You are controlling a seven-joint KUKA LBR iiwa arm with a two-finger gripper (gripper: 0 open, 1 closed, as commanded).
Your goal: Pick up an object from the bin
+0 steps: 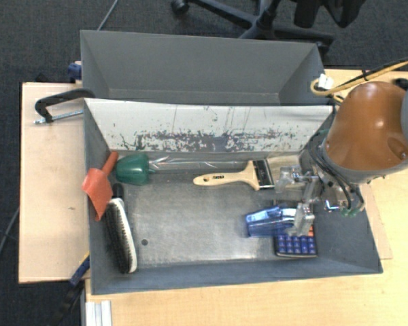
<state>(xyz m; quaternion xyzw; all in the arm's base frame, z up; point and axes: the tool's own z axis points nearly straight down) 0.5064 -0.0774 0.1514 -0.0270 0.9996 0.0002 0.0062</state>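
The gripper [303, 217] hung at the right end of the bin [190, 233], touching or just over a blue plastic piece [265, 222] whose long axis ran leftward from it. A calculator [296, 246] lay just beside. I couldn't tell whether it was open or closed.

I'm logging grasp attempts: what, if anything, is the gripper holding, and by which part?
Cannot be told. The gripper is at the right end of a blue plastic object, beside a dark calculator; no hold is visible.
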